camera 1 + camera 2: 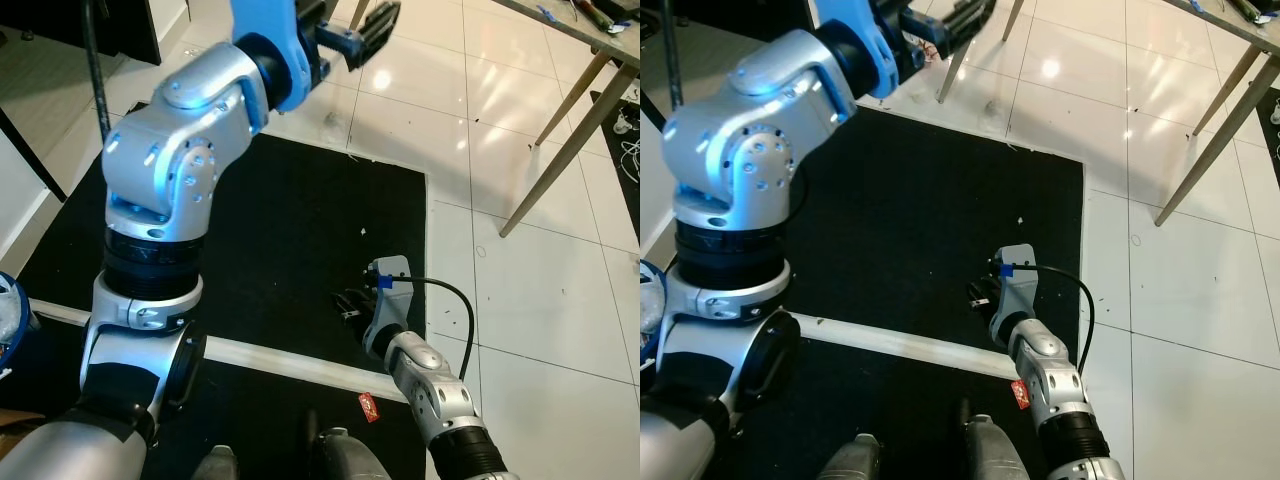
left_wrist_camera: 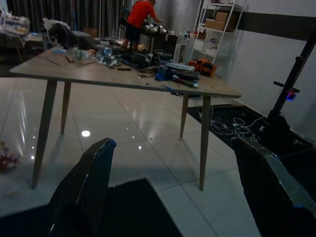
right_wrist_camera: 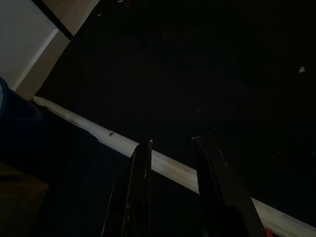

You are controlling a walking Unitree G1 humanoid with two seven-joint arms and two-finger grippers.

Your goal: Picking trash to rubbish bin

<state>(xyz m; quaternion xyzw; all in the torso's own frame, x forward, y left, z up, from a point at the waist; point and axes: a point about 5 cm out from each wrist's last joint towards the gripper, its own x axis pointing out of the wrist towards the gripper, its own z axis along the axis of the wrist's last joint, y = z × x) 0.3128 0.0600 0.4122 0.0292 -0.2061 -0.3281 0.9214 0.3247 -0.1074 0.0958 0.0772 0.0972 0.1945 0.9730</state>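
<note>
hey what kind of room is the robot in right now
Probably a workshop or lab rather than a lived-in home. A long wooden table is crowded with tools and clutter, a person works at a bench by a storage shelf, and loose cables lie on a black mat beside the glossy white tiles.

We see a big black mat (image 1: 300, 240) on the floor, and most of it is bare, so a gripper can pass over it. A pale strip (image 1: 290, 362) crosses the mat near our feet. Our left arm (image 1: 190, 150) is lifted high and blocks the left side. Its fingers (image 2: 84, 187) are spread wide, with free air between them. The right gripper (image 3: 173, 163) hangs low over the mat, fingers a little apart. On the white tiles (image 1: 520, 300) to the right, slanted table legs (image 1: 565, 150) stand in the way.
</note>
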